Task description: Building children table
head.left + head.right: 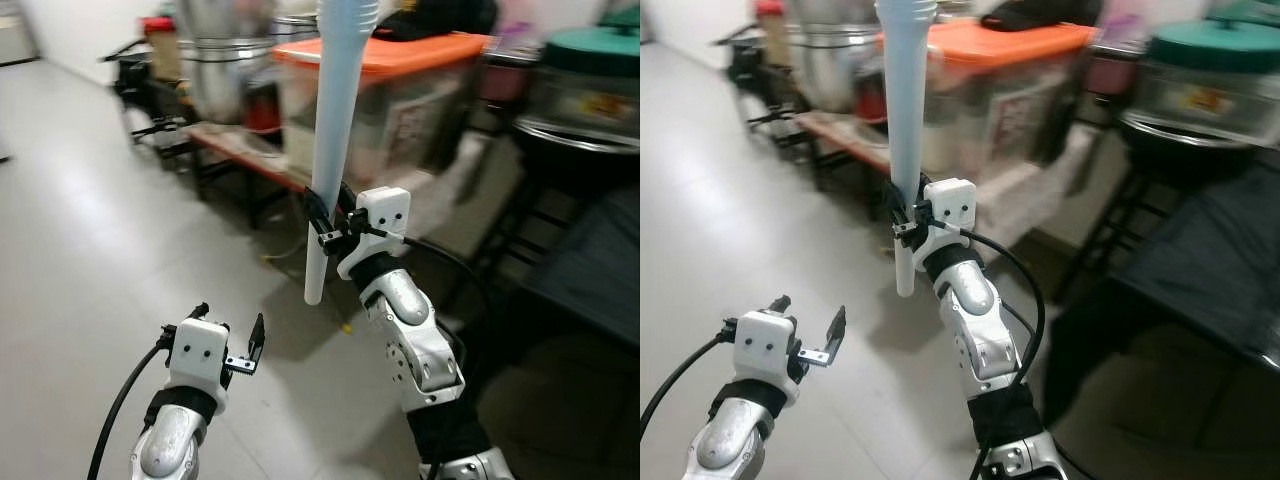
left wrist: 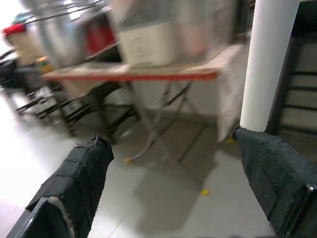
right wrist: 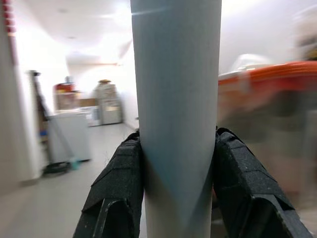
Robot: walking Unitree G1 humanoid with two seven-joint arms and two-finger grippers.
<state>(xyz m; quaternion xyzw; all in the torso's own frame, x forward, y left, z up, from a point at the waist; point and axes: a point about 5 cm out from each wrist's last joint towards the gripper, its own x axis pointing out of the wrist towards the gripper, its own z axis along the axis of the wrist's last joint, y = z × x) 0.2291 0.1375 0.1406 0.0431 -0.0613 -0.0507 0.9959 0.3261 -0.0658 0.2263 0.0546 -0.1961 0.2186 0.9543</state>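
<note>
A long pale blue table leg (image 1: 335, 110) stands upright in the air, wider at its top and narrowing to a white lower end. My right gripper (image 1: 332, 222) is shut on it near the lower part, with a black pad pressed on each side of the leg (image 3: 176, 124). Lower and to the left, my left gripper (image 1: 228, 335) hangs open over the floor with nothing between its fingers (image 2: 79, 183). The leg's white end (image 2: 267, 64) appears beyond the left gripper's far finger.
A low red-edged bench (image 1: 245, 150) ahead carries metal pots (image 1: 215, 60) and a clear bin with an orange lid (image 1: 400, 75). Dark stands and a green-lidded pot (image 1: 590, 70) crowd the right. Pale tiled floor (image 1: 90, 220) stretches to the left.
</note>
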